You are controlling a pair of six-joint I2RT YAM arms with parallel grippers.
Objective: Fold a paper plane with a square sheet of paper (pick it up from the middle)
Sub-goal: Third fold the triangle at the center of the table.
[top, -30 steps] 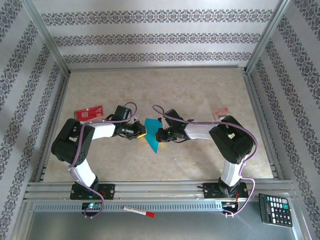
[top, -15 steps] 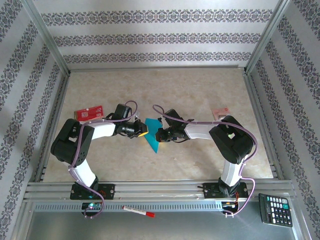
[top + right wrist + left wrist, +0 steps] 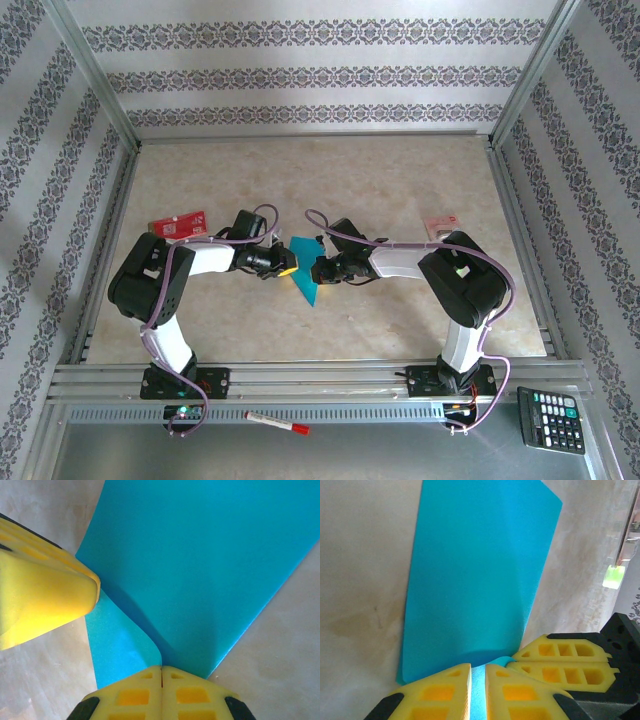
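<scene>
Pinching the folded square sheet of paper (image 3: 303, 272) at the middle of the table (image 3: 400, 180), the right gripper (image 3: 161, 670) was clamped narrow on it, with the left gripper part open over it, mid-fold. Next, the crease likely needed pressing flat.

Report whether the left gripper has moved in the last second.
Yes, slightly: the left gripper has edged right, away from the red-and-white card, still part open over the teal paper.
</scene>
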